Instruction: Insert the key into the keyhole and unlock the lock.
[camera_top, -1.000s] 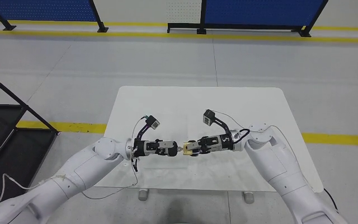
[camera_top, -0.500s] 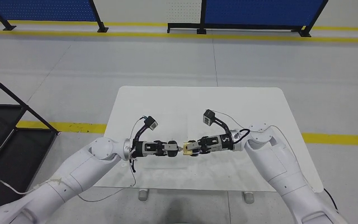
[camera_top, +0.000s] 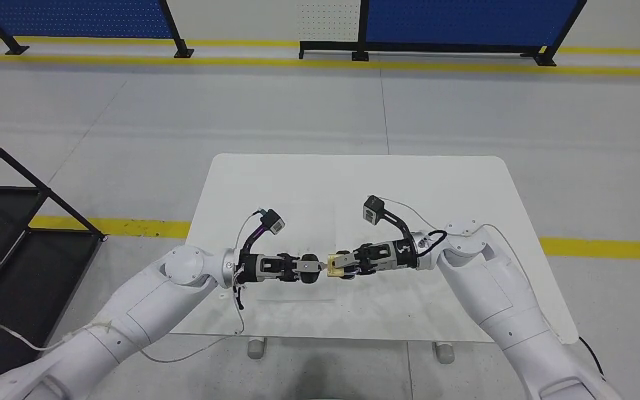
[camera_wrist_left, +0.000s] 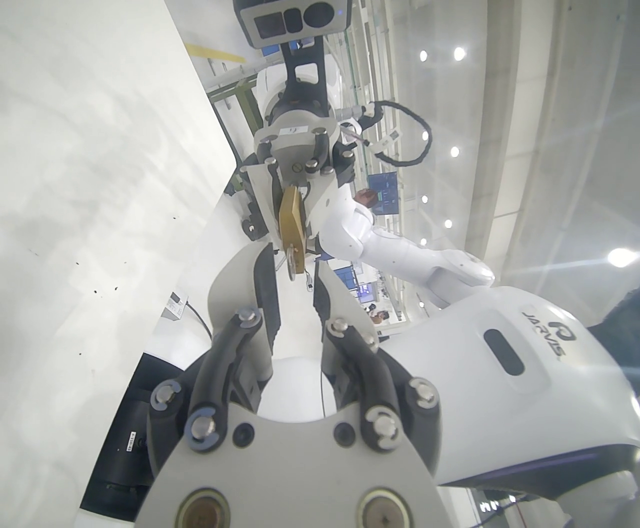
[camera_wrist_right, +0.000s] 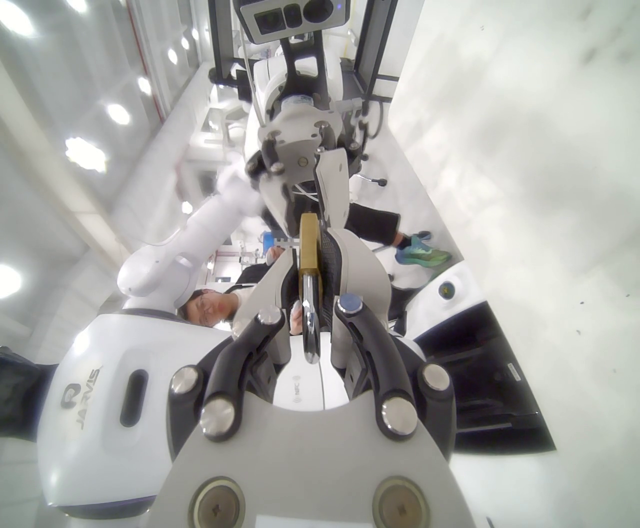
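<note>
Left claw (camera_wrist_left: 293, 266) was open, one finger on each side of the key (camera_wrist_left: 291, 260), not touching it. That key stuck out of the lock (camera_wrist_left: 291, 220) toward the left, lying left to right. Right claw (camera_wrist_right: 311, 257) gripped the lock tight, just right of the key.

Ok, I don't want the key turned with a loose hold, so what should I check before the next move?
1. The padlock is clamped in the right gripper: ok.
2. The key sits at the keyhole end of the padlock: ok.
3. The key is pushed fully home: cannot tell, its blade is hidden.
4. The left gripper is closed on the key: not ok, its fingers flank the key head with gaps on both sides.
5. The shackle is released: cannot tell, it is seen edge-on between the right gripper's fingers.
</note>
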